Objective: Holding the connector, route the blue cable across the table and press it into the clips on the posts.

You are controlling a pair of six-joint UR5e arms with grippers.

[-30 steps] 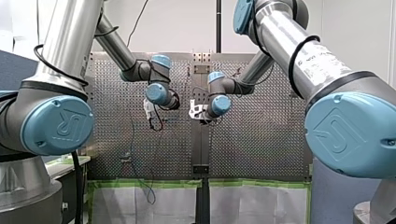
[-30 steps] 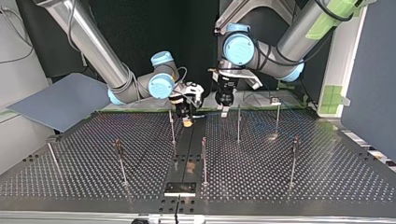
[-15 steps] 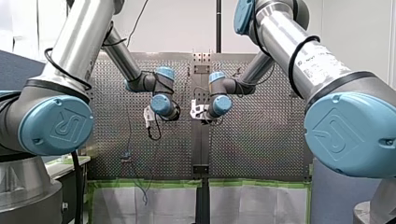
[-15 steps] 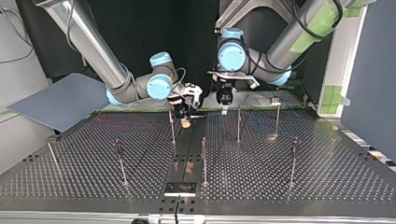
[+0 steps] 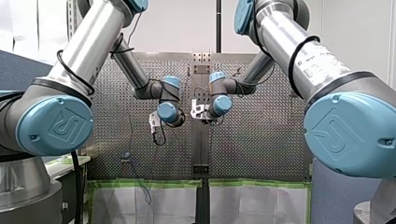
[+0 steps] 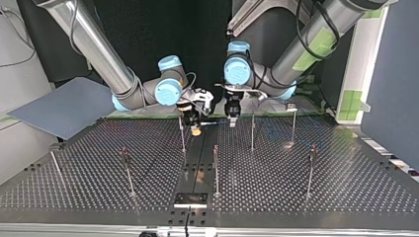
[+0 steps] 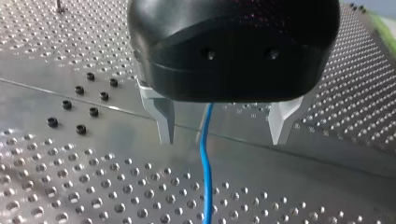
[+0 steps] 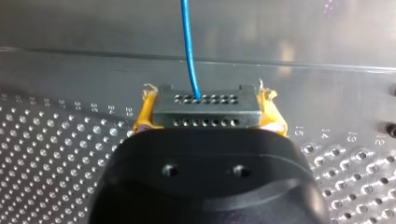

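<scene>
connector [image 8: 205,111] in right hand [image 8: 208,122], cable [image 8: 189,46] ahead

- My left arm's joint cap [image 5: 55,125], blue, front view: an embossed UR emblem.
- My right arm's joint cap [image 5: 348,135], blue, front view: the same emblem.
- Silver arm tube [image 5: 310,58] above that cap: grey print, too faint to read.
- Perforated table [image 8: 355,186], right wrist view: engraved numbers 15, 14, 13, 12 beside the hole rows. Further numbers along the same line are too blurred to read.

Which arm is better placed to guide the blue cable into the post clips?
Left. My left tool is open, straddling the blue cable, so it could close and steer it; my right tool is shut on the connector.
</scene>
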